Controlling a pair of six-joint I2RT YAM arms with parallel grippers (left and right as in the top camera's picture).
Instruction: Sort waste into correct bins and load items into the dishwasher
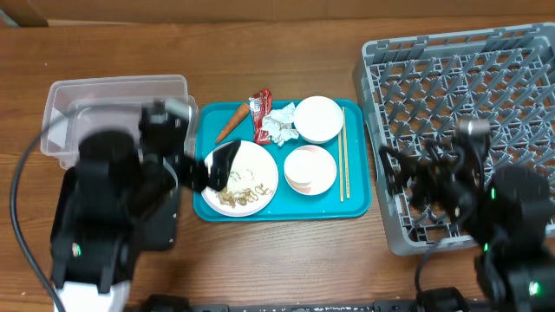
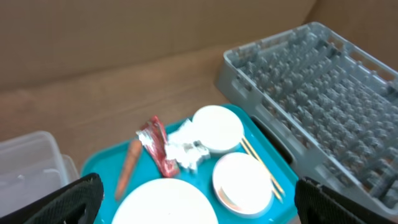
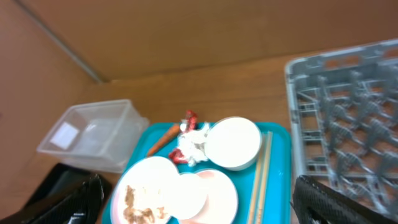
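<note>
left gripper (image 1: 211, 167), wide open and empty above the plate (image 1: 262, 158) rim, is nearer the carrot piece (image 1: 230, 123) lying slantwise just beyond it.

Covered by the arms, cut by the edges

In the overhead view the left arm (image 1: 100, 208), at lower left, hides most of the shallow black rectangular tray (image 1: 166, 227) and a corner of the clear rectangular plastic tub (image 1: 117, 87). The dark, blurred left gripper (image 1: 215, 165) covers the left rim of the white round plate (image 1: 258, 158). The right arm (image 1: 455, 191) masks the lower left pegs of the large grey plastic dish rack (image 1: 451, 69), which runs off the right edge. Both wrist views are soft: the bottom edge cuts the plate, the right edge cuts the rack, and the beige food scraps (image 3: 140, 208) smear into one patch. The left wrist's own fingers (image 2: 71, 199) show only as dark tips in the bottom corners.
</note>
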